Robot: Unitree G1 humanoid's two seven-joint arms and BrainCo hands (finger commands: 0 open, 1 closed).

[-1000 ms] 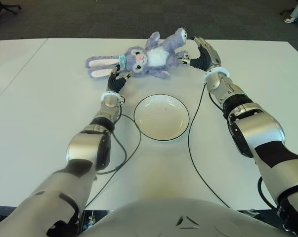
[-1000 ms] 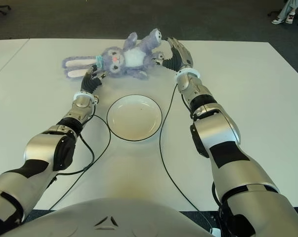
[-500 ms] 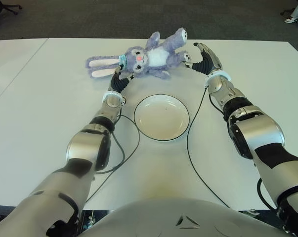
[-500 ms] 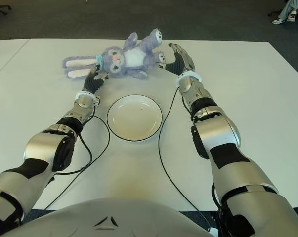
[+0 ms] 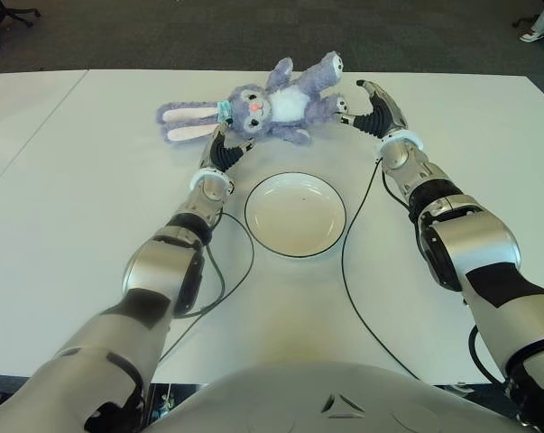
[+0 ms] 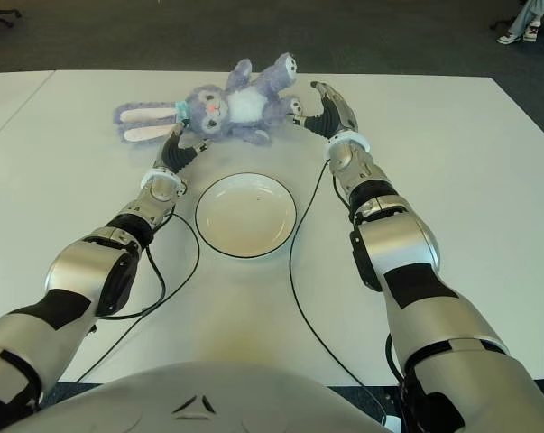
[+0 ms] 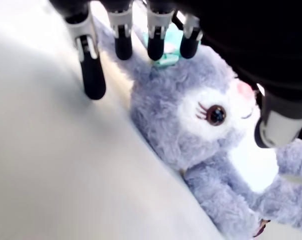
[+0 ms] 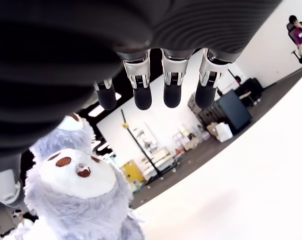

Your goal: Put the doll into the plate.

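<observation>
The lilac plush rabbit doll (image 5: 262, 106) with a white belly and long floppy ears lies on its back on the white table (image 5: 91, 225), just beyond the round cream plate with a dark rim (image 5: 295, 215). It looks light, soft and limp, so its ears and limbs will likely droop once lifted; the stuffed head and the feet offer the firmest holds. The left hand (image 5: 222, 149) reaches the doll's head, fingers (image 7: 92, 77) spread wide and gripping nothing. The right hand (image 5: 366, 106) sits at the doll's feet, fingers extended, also empty.
</observation>
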